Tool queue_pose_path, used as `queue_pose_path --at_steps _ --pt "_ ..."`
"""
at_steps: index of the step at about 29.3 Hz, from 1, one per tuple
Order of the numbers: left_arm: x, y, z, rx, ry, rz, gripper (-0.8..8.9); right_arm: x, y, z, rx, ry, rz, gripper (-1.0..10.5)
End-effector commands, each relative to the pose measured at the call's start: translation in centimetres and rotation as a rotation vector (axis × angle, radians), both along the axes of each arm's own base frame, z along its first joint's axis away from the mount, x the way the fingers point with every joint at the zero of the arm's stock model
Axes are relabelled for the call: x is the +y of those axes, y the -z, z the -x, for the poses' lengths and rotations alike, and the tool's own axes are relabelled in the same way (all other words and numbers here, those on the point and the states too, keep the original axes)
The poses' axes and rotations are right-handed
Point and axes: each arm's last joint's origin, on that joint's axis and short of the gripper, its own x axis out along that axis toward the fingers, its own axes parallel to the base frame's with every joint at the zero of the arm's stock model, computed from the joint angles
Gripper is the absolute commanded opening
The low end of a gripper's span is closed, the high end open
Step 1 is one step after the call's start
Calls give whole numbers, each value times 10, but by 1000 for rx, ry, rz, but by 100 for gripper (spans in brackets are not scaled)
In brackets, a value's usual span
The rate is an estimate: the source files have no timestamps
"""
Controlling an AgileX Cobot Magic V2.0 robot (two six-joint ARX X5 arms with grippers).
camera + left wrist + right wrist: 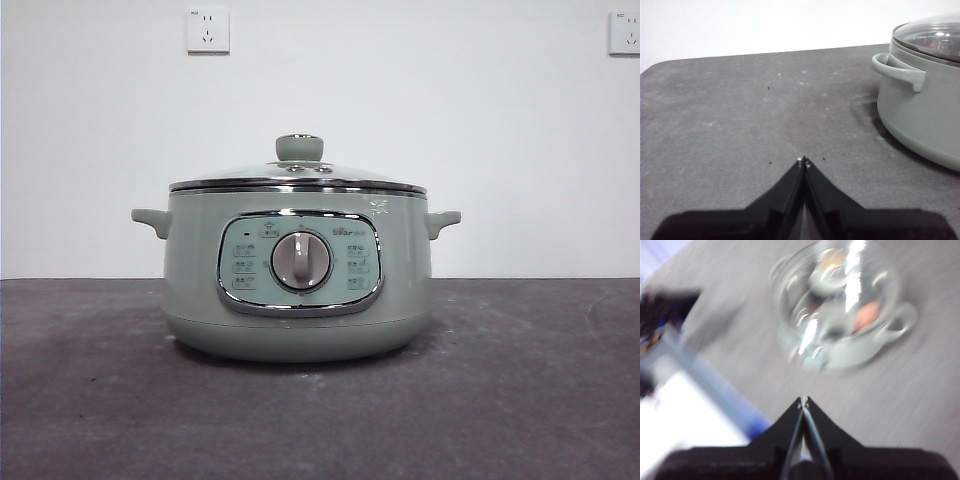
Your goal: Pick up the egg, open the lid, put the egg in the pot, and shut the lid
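1. the pot stands upright near the middle of the dark grey table, its chrome-framed control panel and central dial facing squarely toward the front camera.
2. its two small side handles stick out to either side, so the handle-to-handle line runs across the front view, parallel to the table's far edge.
3. the lid sits level and closed on the pot's rim, its pale green knob pointing straight up.
4. seen from above in the blurred right wrist view, the egg shows as a small orange-pink blot through the glass lid, inside the pot and off to the side of the knob; the blur hides which way its long axis lies.
5. the left gripper hangs above bare table, well apart from the pot, its two black jaws pressed together tip to tip with nothing between them.
6. in that view one pot handle juts toward the open table surface.
7. the right gripper hovers high above the table, clear of the pot, jaws likewise closed on nothing.
8. neither arm appears in the front view; a white wall with two sockets stands behind the table.
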Motion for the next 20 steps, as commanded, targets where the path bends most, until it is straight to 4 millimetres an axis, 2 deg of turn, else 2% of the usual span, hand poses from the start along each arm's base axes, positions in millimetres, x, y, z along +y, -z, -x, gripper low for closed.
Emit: queue_pose_path --at_steps 1,4,7,10,15,20 --pt "0 5 -1 9 -5 9 -3 -13 -10 7 -171 34 -97 1" --pt "0 5 -1 9 -5 9 -3 -29 4 21 -333 80 -163 1" --pt "0 5 -1 9 -5 9 -3 -38 41 27 -507 146 -141 1" --pt "0 5 -1 9 -5 9 -3 -40 74 26 -608 178 -157 1" --pt "0 5 -1 9 -5 9 -3 -41 137 18 -657 216 -197 1" --pt "0 5 -1 9 -5 9 -3 -43 200 9 -635 359 -216 1"
